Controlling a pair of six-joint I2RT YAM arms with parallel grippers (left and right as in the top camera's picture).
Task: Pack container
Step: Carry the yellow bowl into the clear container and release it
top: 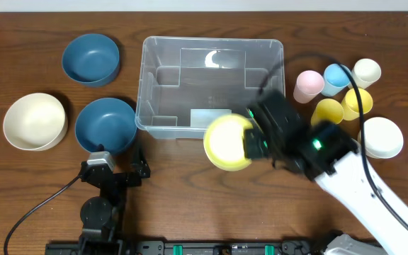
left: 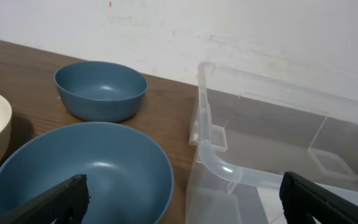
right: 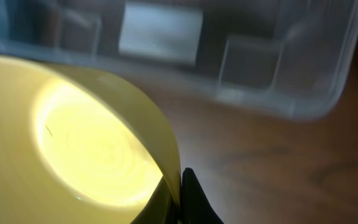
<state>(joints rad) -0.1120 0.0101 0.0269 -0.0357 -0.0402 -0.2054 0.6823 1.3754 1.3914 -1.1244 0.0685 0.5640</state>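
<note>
Surface [top: 190, 205] of dark wood carries everything. The container [top: 211, 40], clear and empty, sits at the middle of the far half. The right arm [top: 353, 170] comes in from the near right, its jaws clamped together on the rim of a yellow bowl [top: 227, 142]. The bowl hangs at the container's near rim, mostly outside it. I judge this to be the carrying step for the first item. Next, the bowl needs lifting clear of the rim and lowering inside before release. The left arm [top: 98, 205] sits with jaws wide apart, gripping nothing, beside a blue bowl [top: 105, 125], the container just to its right.
</note>
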